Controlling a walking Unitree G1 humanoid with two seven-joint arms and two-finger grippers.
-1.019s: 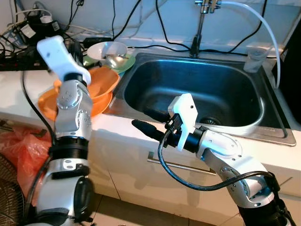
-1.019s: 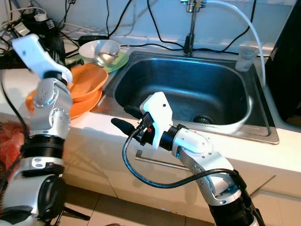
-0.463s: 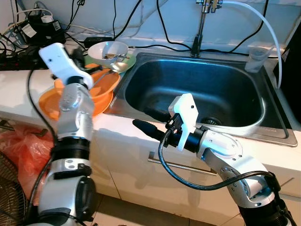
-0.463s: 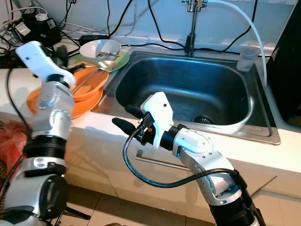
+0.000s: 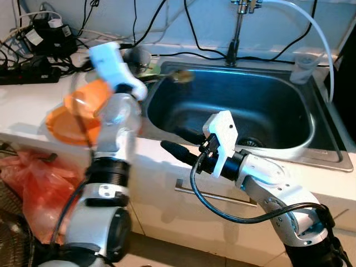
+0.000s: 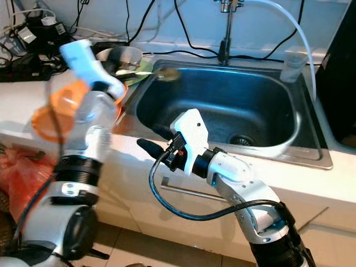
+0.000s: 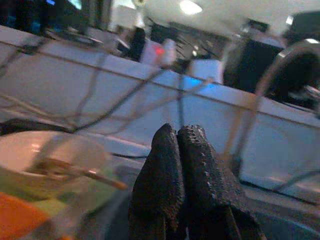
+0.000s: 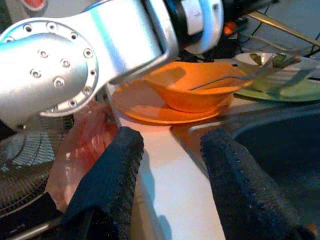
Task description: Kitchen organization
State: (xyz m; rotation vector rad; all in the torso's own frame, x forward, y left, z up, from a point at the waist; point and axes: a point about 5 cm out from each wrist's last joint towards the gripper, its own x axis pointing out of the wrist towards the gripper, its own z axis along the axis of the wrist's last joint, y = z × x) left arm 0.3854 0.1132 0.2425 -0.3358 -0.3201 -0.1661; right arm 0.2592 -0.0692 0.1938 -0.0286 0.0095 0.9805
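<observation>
In the left eye view, a stainless sink (image 5: 289, 146) is set into a white counter (image 5: 33, 105) beneath a faucet (image 5: 238, 28). The left arm (image 5: 114, 130) is raised and motion-blurred at the sink's left rim; it covers part of an orange bowl (image 5: 83, 100) stacked on an orange plate (image 5: 64, 122). A blurred spoon (image 5: 179, 75) sits in the air over the sink's far-left corner, its bowl end over the basin. The right gripper (image 5: 181, 142) reaches over the front rim of the sink with its fingers spread and nothing between them. A clear cup (image 5: 303, 68) stands at the sink's far-right corner, and power strips with cables (image 5: 39, 33) lie at the far left. In the right eye view, a white bowl (image 6: 119, 55) rests on a green plate (image 6: 142, 67) behind the orange stack. In the left wrist view, the left gripper (image 7: 180, 140) has its two fingertips pressed together; the spoon is held between them. In the right wrist view, the right gripper's fingers (image 8: 112, 170) stand well apart, empty, above the counter edge, facing the orange bowl and plate.
</observation>
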